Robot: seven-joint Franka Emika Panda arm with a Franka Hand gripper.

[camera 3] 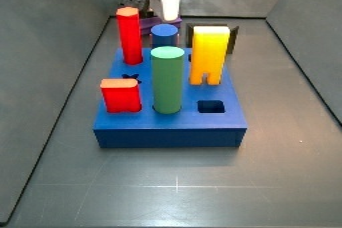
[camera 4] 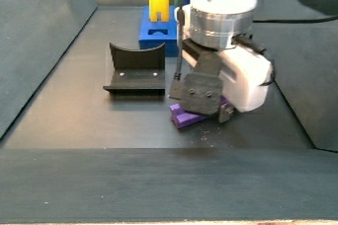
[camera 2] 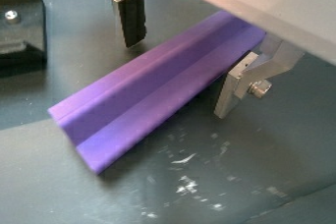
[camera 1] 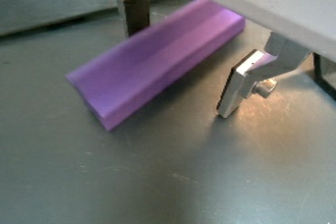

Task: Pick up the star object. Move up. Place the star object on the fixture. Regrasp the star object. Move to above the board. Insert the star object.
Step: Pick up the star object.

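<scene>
Step in hand: picking up the star object.
Gripper point(camera 2: 184, 56) low, fingers wide apart, holding nothing; star object point(camera 2: 151, 81) lies on floor between them. Next: close, then lift.

Star object point(camera 2: 151, 85): lies flat on the floor, between the gripper point(camera 2: 184, 56) fingers, one finger point(camera 1: 132, 10) on each long side. Fixture point(camera 4: 136, 68): on the floor just beside the star object in a side view. Board point(camera 3: 174, 122): in front of the gripper in a side view, carrying upright pieces.
</scene>
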